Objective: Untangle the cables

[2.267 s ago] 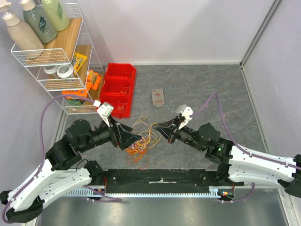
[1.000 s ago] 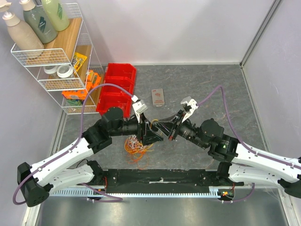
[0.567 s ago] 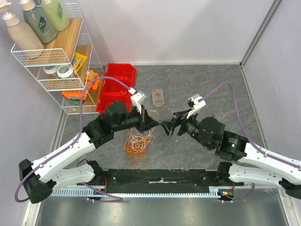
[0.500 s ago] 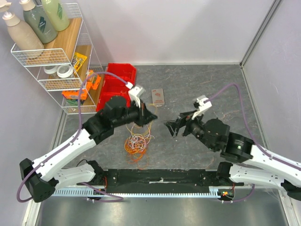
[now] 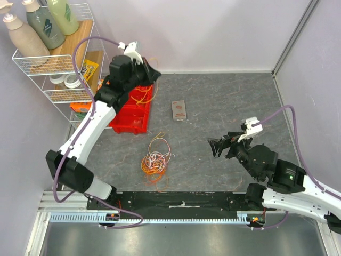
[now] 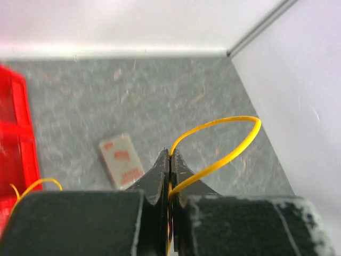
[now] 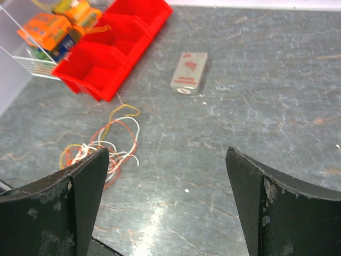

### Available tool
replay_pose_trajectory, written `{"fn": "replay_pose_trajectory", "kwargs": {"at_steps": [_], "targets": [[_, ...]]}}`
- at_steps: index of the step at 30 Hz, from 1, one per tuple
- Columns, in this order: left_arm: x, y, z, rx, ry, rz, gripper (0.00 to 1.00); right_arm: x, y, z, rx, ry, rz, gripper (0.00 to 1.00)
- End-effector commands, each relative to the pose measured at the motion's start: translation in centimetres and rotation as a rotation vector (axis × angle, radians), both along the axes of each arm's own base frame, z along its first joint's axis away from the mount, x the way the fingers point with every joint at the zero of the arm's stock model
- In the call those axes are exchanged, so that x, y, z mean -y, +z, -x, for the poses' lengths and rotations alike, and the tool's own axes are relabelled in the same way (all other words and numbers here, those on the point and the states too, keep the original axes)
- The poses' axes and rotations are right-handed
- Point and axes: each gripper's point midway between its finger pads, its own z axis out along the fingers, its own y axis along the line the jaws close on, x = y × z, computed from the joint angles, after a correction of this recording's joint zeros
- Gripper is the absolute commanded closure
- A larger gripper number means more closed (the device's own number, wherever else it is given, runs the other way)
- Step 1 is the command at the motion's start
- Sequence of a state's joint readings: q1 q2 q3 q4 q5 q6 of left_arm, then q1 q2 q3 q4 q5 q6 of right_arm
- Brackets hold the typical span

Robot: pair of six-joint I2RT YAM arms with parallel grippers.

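Note:
A tangle of orange, white and pink-red cables (image 5: pixel 154 158) lies on the grey table, in front of the arms' bases. It also shows in the right wrist view, where the cables (image 7: pixel 109 141) lie ahead and to the left of the fingers. My left gripper (image 5: pixel 153 71) is raised over the red bins and shut on one yellow cable (image 6: pixel 229 136). That cable loops out to the right of the pinched tips (image 6: pixel 170 156), and its other end (image 5: pixel 140 96) dangles over the bins. My right gripper (image 5: pixel 215 147) stands wide open right of the pile, with nothing between its fingers (image 7: pixel 88 184).
Red stacked bins (image 5: pixel 133 102) stand at the back left beside a white wire rack (image 5: pixel 58 64) with bottles, tape rolls and packets. A small flat card (image 5: pixel 179 110) lies on the table behind the pile. Walls close the back and right sides.
The two grippers met over the pile, then parted. My left gripper shut on the yellow cable and swung up and back-left over the bins. My right gripper opened and drew back to the right.

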State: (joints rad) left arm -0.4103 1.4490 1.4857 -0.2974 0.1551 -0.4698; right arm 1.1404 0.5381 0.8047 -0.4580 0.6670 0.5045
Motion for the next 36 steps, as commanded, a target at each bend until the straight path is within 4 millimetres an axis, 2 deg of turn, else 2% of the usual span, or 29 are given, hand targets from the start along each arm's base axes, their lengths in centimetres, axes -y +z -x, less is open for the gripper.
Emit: {"fn": "replay_pose_trajectory", "kwargs": {"at_steps": [1,4,7,12,16,20,21,25,30,36], "targets": [[-0.3,6.8,-4.6,0.223,0.056,-0.007,0.98,0.3,-1.8,-0.7,-0.019,-0.046,0.08,0.02],[-1.3,7.2,-7.9,0.25,0.102,-0.04,0.98,0.0,-2.0,-0.8,-0.029,-0.046,0.081,0.02],[-3.0,6.2,-11.1,0.269,0.176,-0.103,0.98,0.2,-2.0,-0.7,-0.031,-0.053,0.061,0.02],[-4.9,4.4,-15.5,0.271,0.187,-0.024,0.98,1.0,-2.5,-0.5,-0.038,-0.08,0.031,0.02],[-4.9,0.9,-18.5,0.234,0.145,0.003,0.98,1.2,-2.8,-0.4,-0.052,-0.085,-0.003,0.02],[-5.1,-0.5,-20.9,0.26,0.129,0.001,0.98,0.9,-2.9,-0.6,-0.059,-0.096,0.013,0.02],[-5.4,-1.5,-21.7,0.258,0.133,-0.008,0.98,0.7,-2.9,-0.7,-0.061,-0.096,0.017,0.02],[-6.5,-3.2,-23.6,0.263,0.151,-0.044,0.98,-0.3,-3.2,-0.9,-0.081,-0.084,0.04,0.02],[-7.2,-5.2,-24.0,0.222,0.176,-0.072,0.98,-1.0,-3.6,-1.0,-0.099,-0.071,0.063,0.02],[-11.7,-9.6,-25.6,0.133,0.423,-0.187,0.98,-1.5,-3.5,-0.8,-0.113,-0.052,0.045,0.02]]}}
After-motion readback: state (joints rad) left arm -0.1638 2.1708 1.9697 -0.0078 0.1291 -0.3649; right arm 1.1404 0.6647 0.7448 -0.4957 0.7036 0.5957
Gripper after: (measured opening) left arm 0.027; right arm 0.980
